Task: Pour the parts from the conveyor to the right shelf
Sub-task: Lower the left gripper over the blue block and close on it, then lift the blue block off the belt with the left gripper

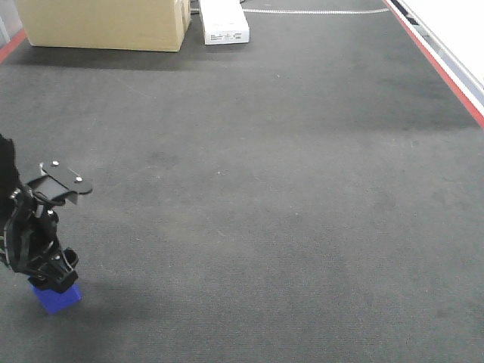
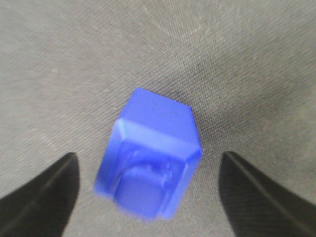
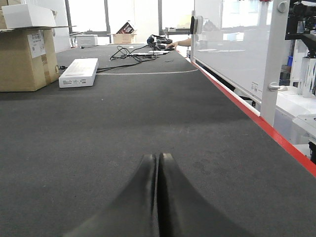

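Looking down past your left tool (image 2: 149,157), you see its two dark fingers (image 2: 44,197) spread wide. One stands on each side of the blue part (image 2: 153,163), with belt showing in both gaps, so nothing is pinched. The part lies between and below the fingers on the conveyor (image 1: 265,189). Its stud end faces the wrist camera and its body is turned a little askew to the line of the fingers. In the front-facing view the tool stands low over the part, which peeks out under its tip.

Your right tool (image 3: 158,160) has its fingers pressed together along their length with nothing between them, low over the same belt. Ahead of it and off to its left lies a flat white box (image 3: 78,73). Further left stands a cardboard box (image 3: 24,59), and beyond both is a tangle of cables (image 3: 133,52). To the tool's right runs the red edge strip (image 3: 276,136), and just past that stands a white upright post (image 3: 271,59).
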